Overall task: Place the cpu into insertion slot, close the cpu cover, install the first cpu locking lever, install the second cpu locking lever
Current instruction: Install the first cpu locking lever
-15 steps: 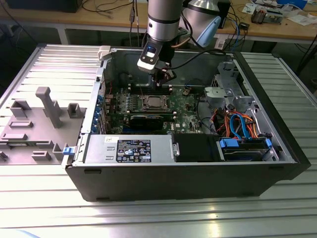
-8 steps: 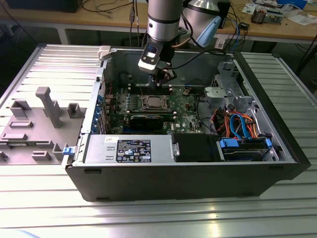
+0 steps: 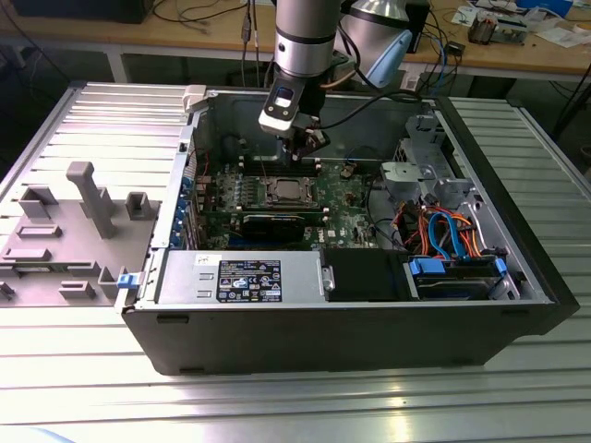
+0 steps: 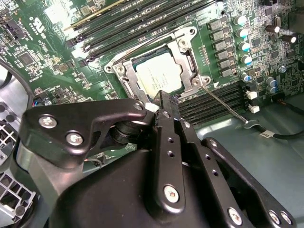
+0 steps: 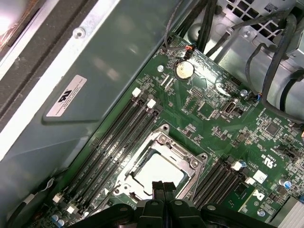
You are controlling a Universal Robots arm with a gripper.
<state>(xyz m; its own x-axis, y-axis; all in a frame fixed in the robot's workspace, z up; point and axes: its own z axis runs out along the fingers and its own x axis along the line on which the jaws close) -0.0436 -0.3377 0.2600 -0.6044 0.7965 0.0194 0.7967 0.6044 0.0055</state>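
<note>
The cpu point(image 4: 159, 71) lies in the insertion slot point(image 4: 124, 76) on the green board, its silver-grey top showing through the window of the cpu cover point(image 4: 183, 52), which lies flat over it. In the first wrist view the cpu point(image 5: 156, 170) and the cover point(image 5: 161, 141) sit just beyond my fingertips. My gripper point(image 4: 166, 96) point(image 5: 162, 185) is shut with nothing between its fingers, its tips right at the socket's edge. A thin metal locking lever point(image 4: 228, 105) runs from the socket's corner out across the memory slots. In the exterior view the gripper point(image 3: 305, 155) hangs just above the socket point(image 3: 288, 191).
Long black memory slots point(image 5: 118, 137) flank the socket on both sides. The case wall point(image 5: 95, 71) stands close beside them. A silver power-supply box point(image 3: 240, 277), drive bays with blue and orange cables point(image 3: 448, 235) and a black card point(image 3: 272, 221) fill the case point(image 3: 323, 341).
</note>
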